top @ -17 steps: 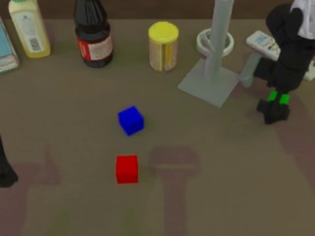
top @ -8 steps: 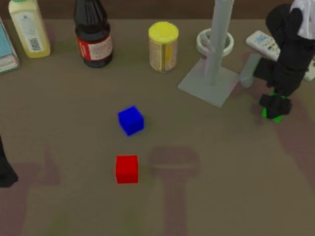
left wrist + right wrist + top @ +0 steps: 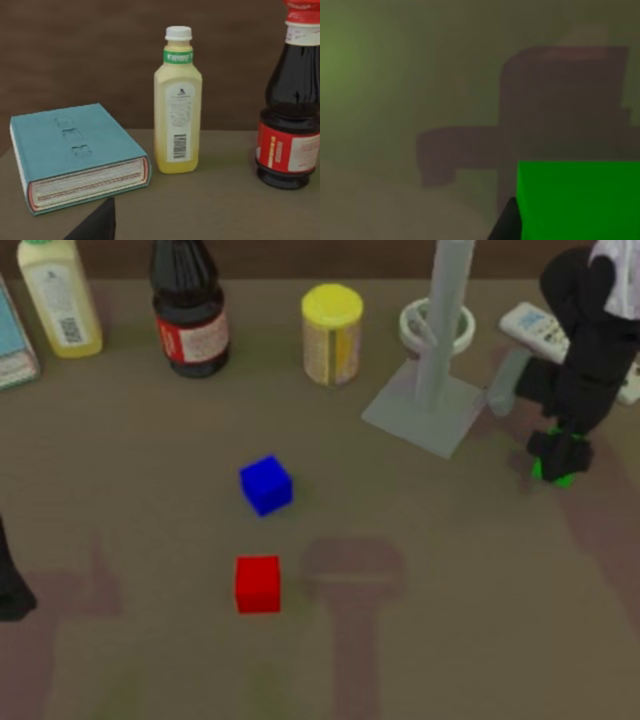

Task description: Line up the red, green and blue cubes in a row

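A: Where is the green cube [image 3: 551, 472]?

B: At the right side of the table, to the right of the grey stand's [image 3: 425, 412] square base and well apart from it. The right gripper [image 3: 560, 457] is down over it, and only slivers of green show under the black fingers. In the right wrist view the green cube [image 3: 579, 199] fills the near corner, with a dark finger [image 3: 506, 223] against its side. The jaws look clenched on it.

A: And the other two cubes?

B: The blue cube [image 3: 266, 485] lies to the stand's left and nearer the front of the table, turned a little askew. The red cube [image 3: 258, 584] sits just in front of the blue one, apart from it and squared to the table edge.

A: The left arm?

B: Parked at the table's left edge, far from the stand; only a black piece of the left gripper [image 3: 12, 592] shows, and I cannot tell how its jaws stand. Its wrist camera shows a teal book [image 3: 75, 155], a yellow juice bottle [image 3: 177, 105] and a dark sauce bottle [image 3: 292, 100].

A: Anything else by the stand?

B: A yellow-lidded jar [image 3: 332, 333] to its left, a white ring-shaped piece [image 3: 436, 326] behind its post, and a white power strip [image 3: 535, 328] to its right.
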You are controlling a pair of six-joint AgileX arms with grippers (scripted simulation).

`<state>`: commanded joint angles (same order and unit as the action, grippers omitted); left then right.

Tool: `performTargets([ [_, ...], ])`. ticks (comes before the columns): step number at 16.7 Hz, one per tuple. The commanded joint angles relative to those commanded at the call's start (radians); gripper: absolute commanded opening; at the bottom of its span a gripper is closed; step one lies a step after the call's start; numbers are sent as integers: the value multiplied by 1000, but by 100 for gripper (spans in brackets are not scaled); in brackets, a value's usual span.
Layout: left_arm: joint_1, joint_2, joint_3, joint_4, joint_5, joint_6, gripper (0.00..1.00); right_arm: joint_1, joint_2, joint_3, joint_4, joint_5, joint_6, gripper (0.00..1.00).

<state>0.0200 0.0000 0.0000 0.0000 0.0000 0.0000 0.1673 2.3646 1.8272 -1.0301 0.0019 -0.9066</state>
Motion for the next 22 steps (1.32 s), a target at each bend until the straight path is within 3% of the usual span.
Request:
performTargets([
  [8,0,0,0,0,0,0,100,8,-54,172,-229,-1,-2,0],
  [14,0,0,0,0,0,0,100,18,-56,175,-234,-1,3,0],
  [17,0,0,0,0,0,0,100,113,-75,159,-234,-1,27,0],
  [22,0,0,0,0,0,0,100,387,-126,103,-236,-4,97,0],
])
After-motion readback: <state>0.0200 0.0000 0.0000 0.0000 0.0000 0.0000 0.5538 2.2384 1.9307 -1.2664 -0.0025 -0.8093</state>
